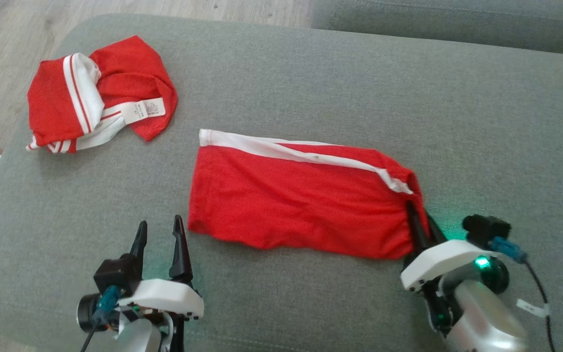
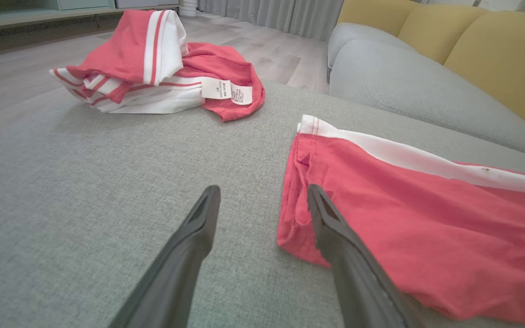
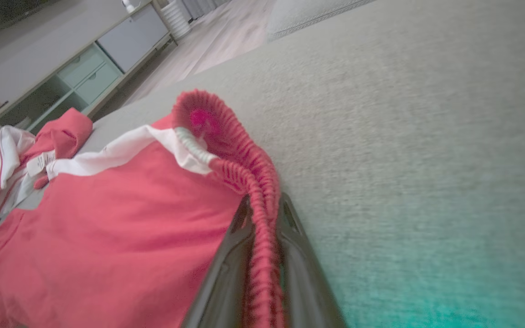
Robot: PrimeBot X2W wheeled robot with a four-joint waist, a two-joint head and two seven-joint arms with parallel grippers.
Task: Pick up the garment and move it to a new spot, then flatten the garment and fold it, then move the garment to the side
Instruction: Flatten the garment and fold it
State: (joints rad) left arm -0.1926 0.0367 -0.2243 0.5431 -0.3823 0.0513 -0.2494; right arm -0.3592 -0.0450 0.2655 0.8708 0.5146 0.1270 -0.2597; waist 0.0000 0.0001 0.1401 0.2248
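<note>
Two grippers bracket a red garment spread nearly flat on a grey sofa cushion, its long axis running across the robot's front from one tool to the other. The right gripper has its jaws drawn narrow on the gathered elastic waistband, which the right wrist view shows pinched between the two dark fingers; that end of the cloth lies directly at its tips. The left gripper stands wide and holds nothing, with the garment's open hem end just beside it, ahead and toward its right finger. In the left wrist view that finger crosses the hem corner, though whether it touches the fabric cannot be told. A white stripe edges the far side of the garment, away from both tools.

By the look of it, the right arm has the nearer claim on the waistband and the left arm on the hem, but a lift of the waistband end would likely turn on the right jaws alone.

Well beyond the left gripper, ahead and to its left, a second garment in red and white sits crumpled near the cushion's edge, care labels showing. Both pieces rest on the cushion itself, in no basket or bin.
</note>
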